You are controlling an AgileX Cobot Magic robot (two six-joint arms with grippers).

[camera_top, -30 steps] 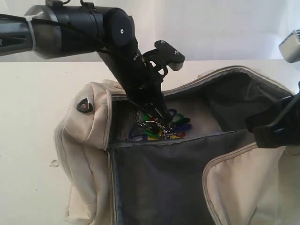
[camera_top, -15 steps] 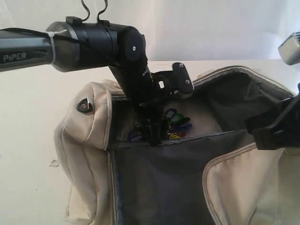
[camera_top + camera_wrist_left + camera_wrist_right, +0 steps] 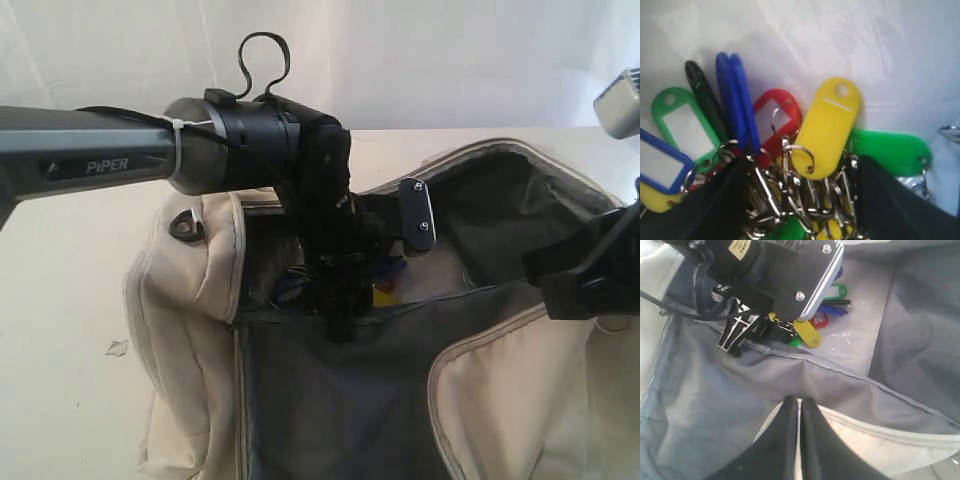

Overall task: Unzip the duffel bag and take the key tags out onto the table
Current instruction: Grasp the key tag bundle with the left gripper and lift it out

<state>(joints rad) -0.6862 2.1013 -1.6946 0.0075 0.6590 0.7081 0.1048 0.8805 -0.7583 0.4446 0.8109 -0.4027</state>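
Currently, left gripper (image 3: 800,175): jaws released and spread wide, one finger (image 3: 715,200) on each side of the ring cluster; nothing grasped.
State, right gripper (image 3: 799,407): jaws clenched on the rim of the bag (image 3: 190,280); the fabric puckers toward the tips, which holds the opening apart.
Location, tags (image 3: 790,145): inside the bag on its pale floor (image 3: 865,45), fanned out from their rings (image 3: 800,160); none on the table (image 3: 60,300).
Condition, bag: unzipped, mouth open; the grey lining flap (image 3: 840,372) runs just beside the left gripper.
Step in hand (judged): close on the bunch, then lift it clear.
Risk 1, partial grasp: the jaws may catch only a few loose rings; the bunch can then swing or slide out during the lift.
Risk 2, fabric caught: the jaws sit low against the floor; closing may pinch the floor or lining together with the rings and drag the bag upward.
Risk 3, snag at the rim: hanging tags may hook the lining flap on the way out.
Risk 4, opening collapses: if the right gripper slips off the rim, the flap falls over the tags.
Risk 5, early release: letting go before clearing the rim drops the tags back inside.
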